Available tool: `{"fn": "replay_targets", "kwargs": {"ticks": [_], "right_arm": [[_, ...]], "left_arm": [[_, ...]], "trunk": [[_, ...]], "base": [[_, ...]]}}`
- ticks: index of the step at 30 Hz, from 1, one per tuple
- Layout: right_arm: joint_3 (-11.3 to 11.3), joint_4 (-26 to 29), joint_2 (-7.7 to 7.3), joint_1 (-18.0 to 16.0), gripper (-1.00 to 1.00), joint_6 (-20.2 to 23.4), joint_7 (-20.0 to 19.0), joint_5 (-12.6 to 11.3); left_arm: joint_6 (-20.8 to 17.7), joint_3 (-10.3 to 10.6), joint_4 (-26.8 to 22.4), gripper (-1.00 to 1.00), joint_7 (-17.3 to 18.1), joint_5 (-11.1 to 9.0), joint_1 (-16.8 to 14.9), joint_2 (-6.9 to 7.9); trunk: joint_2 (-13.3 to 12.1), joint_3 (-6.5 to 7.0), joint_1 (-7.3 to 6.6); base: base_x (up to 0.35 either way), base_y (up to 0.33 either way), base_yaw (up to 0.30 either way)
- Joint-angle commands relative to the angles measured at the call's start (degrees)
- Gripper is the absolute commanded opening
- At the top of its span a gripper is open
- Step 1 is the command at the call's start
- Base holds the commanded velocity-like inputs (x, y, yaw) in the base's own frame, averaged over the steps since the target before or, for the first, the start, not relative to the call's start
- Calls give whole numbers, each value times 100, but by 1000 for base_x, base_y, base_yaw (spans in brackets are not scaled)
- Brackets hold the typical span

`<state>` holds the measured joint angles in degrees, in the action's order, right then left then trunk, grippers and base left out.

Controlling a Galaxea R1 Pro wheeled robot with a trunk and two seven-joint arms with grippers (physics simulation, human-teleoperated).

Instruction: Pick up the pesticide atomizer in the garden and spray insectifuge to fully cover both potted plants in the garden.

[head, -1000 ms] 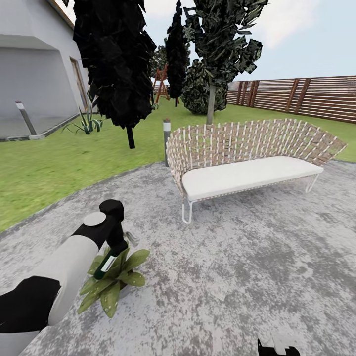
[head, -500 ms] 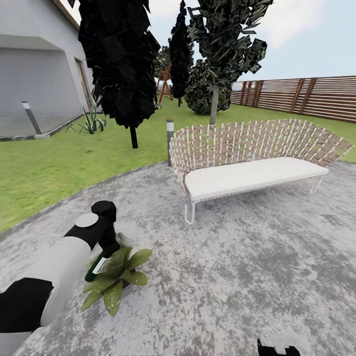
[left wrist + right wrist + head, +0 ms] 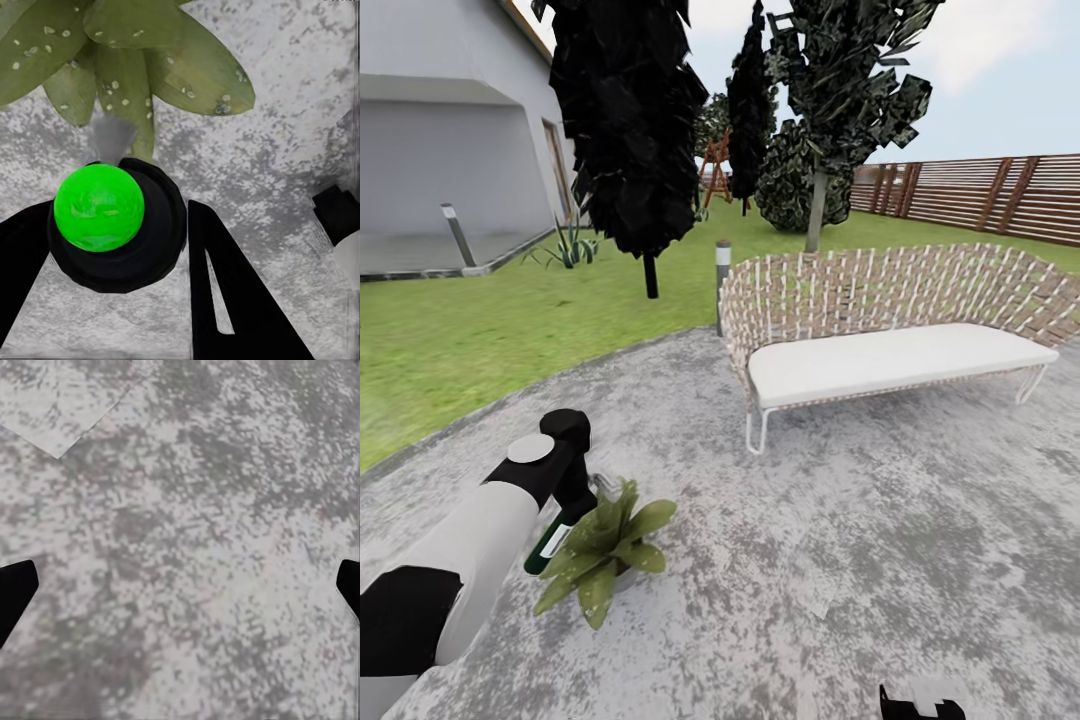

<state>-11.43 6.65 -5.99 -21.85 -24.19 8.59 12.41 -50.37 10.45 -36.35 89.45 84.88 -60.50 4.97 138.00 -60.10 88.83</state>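
Your left pincer (image 3: 120, 225) grips the pesticide atomizer (image 3: 550, 545), its long axis slanting down toward you, just beside the potted plant (image 3: 605, 555) on the patio (image 3: 840, 560). The speckled leaves lie straight ahead of it. The nozzle is hidden, probably aimed there; your right pincer (image 3: 180, 585) hangs wide apart.
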Motion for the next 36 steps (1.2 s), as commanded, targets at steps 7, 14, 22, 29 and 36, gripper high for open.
{"fn": "replay_targets", "kwargs": {"ticks": [7, 14, 22, 29, 36], "right_arm": [[-35, -6, 1, -3, 100, -20, 15, 59], [-35, -6, 4, -3, 100, -18, 20, 59], [-35, -8, 6, -1, 100, -16, 15, 63], [-34, -15, -16, -2, 100, -22, 6, 72], [-33, -22, -16, -3, 100, -15, 20, 77]], "left_arm": [[-61, 25, -4, -100, 55, 37, -5, 9], [-61, 27, -4, -100, 55, 45, -5, 64], [-61, 52, 9, -100, 55, 54, 7, 78], [-61, 59, 9, -100, 55, 55, 303, 15], [-291, 36, 5, -100, 55, 50, 539, 4]], "trunk": [[2, -7, -1], [2, -7, -1], [2, -43, -1], [2, -54, -1], [2, -54, -1]], "base": [[-49, -273, 177], [-2, -147, 3], [0, -4, 127], [0, 0, 46], [112, 0, 1]]}}
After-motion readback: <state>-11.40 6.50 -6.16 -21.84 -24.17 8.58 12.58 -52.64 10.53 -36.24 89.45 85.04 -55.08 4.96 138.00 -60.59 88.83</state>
